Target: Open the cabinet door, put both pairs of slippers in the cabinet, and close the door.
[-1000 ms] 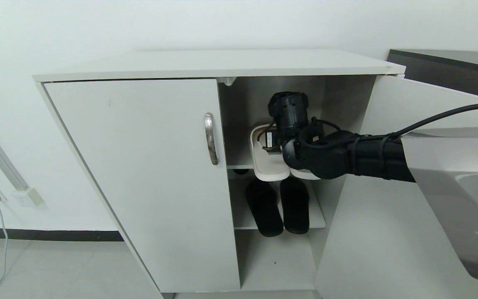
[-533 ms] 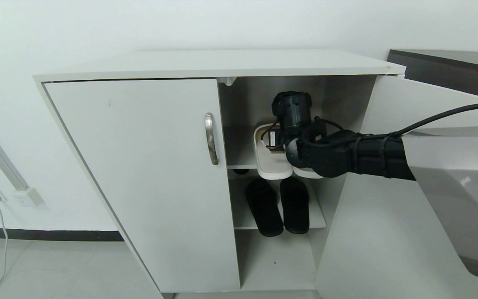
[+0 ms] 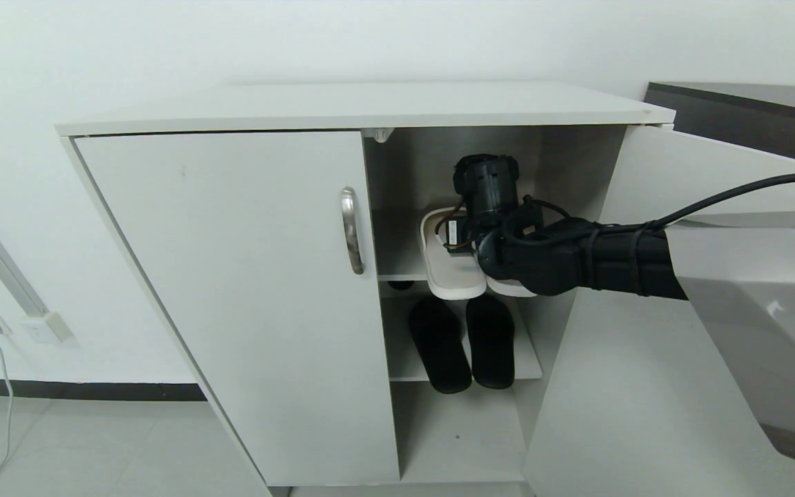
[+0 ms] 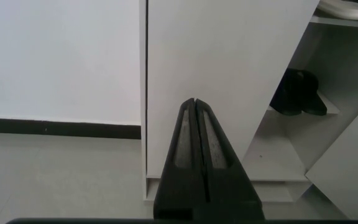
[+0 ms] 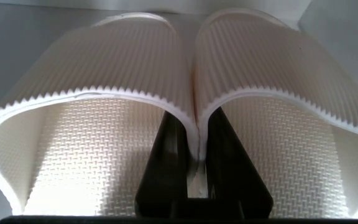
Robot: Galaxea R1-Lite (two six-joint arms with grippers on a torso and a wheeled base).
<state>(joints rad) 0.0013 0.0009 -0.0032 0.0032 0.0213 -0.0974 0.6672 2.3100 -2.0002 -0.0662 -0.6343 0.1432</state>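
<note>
Shifted slightly right and deeper since a second ago, the right tool (image 5: 196, 134) pinches the touching inner walls of the white slippers (image 3: 449, 276), so both travel as one pair. The left tool (image 4: 195, 137), closed on nothing, hangs before the shut left door (image 4: 229, 74), out of the way. At lower right the open door (image 3: 646, 386) leaves the arm room. Mid-frame, the white heels overhang the upper shelf (image 3: 397, 277). Below them, the black slippers (image 3: 463, 342) lie on the middle shelf (image 3: 404, 373).

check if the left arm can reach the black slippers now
Probably yes: the black slippers lie on an open shelf, below the right arm; the left gripper, shut, has them in sight beside the closed door.
</note>
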